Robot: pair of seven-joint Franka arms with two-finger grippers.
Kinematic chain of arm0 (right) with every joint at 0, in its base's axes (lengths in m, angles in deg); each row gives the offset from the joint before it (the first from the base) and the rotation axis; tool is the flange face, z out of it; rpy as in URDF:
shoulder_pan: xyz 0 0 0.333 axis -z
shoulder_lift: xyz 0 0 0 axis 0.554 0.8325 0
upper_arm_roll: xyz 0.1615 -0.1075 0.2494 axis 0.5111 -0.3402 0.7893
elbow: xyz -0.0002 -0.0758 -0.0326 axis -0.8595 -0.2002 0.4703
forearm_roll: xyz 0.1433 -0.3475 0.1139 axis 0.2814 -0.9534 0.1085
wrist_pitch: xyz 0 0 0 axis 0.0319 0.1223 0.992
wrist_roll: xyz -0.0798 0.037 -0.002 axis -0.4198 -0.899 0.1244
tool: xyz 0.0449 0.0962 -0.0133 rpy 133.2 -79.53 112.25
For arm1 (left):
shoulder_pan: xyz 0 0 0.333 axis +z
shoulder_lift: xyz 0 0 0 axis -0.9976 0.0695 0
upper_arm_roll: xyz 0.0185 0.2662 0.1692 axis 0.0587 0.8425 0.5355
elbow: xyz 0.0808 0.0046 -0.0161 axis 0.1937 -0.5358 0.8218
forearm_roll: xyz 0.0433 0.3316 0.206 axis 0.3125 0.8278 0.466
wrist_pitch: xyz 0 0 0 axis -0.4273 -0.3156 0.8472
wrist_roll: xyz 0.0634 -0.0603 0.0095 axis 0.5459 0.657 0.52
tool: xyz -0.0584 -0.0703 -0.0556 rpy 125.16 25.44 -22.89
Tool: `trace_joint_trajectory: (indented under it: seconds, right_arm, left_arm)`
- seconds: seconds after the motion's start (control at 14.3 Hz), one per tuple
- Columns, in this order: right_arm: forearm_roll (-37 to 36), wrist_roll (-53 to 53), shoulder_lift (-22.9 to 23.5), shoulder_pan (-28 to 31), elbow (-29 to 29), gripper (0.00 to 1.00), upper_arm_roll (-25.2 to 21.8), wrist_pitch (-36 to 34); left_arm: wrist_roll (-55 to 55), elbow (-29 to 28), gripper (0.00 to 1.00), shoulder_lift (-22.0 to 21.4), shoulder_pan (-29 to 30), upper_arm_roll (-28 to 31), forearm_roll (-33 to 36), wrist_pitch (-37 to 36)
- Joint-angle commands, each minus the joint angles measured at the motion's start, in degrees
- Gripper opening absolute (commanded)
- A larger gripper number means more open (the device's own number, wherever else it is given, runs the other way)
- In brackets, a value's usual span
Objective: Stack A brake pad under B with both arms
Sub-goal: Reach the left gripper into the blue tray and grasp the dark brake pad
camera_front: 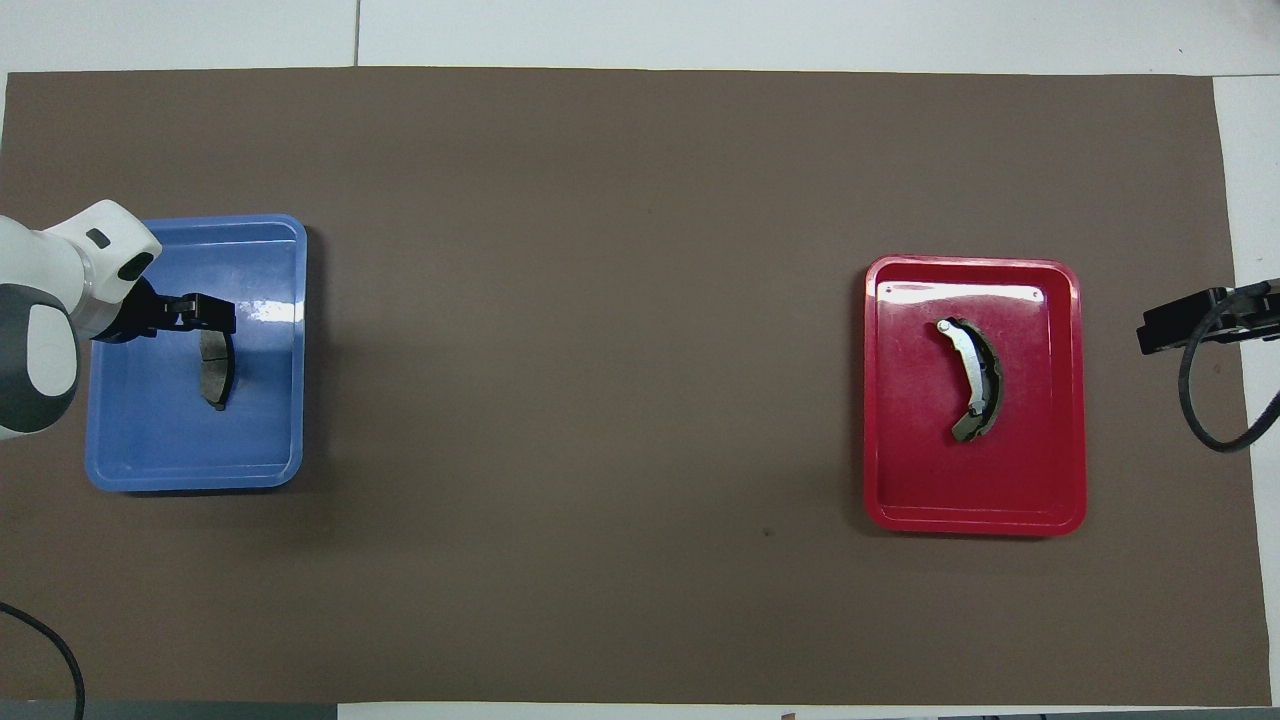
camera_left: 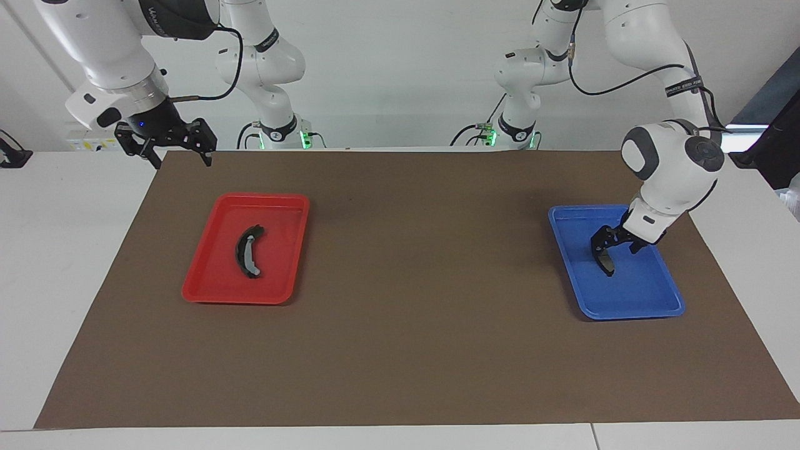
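Left arm reaching for the short pad

The left gripper (camera_left: 613, 246), fingers spread wide, hung low over A brake pad (camera_left: 605, 259) in the blue tray (camera_left: 650, 294); stiff, dense and flat, it probably wanted pinching across its narrow width. The right gripper (camera_left: 167, 141) waited, open.
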Motion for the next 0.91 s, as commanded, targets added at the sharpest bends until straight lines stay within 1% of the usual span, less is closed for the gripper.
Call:
trace_joint_trajectory:
  seconds: [0.0,0.21,0.49,0.63,0.84]
  right_arm:
    - [0.44,-0.79,-0.53,0.21,-0.82,1.00,0.24,0.38]
    - [0.44,-0.79,-0.53,0.21,-0.82,1.00,0.24,0.38]
    - [0.44,-0.79,-0.53,0.21,-0.82,1.00,0.24,0.38]
    - [0.44,-0.79,-0.53,0.21,-0.82,1.00,0.24,0.38]
    - [0.53,-0.79,-0.53,0.21,-0.82,1.00,0.24,0.38]
  left_arm:
    - [-0.71,-4.36,0.99,0.42,0.88,-0.17,0.87,6.01]
    - [-0.71,-5.59,0.98,1.39,0.96,-0.17,0.87,6.73]
    - [-0.71,-7.44,0.97,1.21,0.96,-0.08,0.87,7.34]
    - [-0.71,-8.14,0.90,0.95,0.96,-0.08,0.96,7.17]
    - [-0.62,-8.24,0.73,0.77,0.96,-0.08,0.96,6.29]
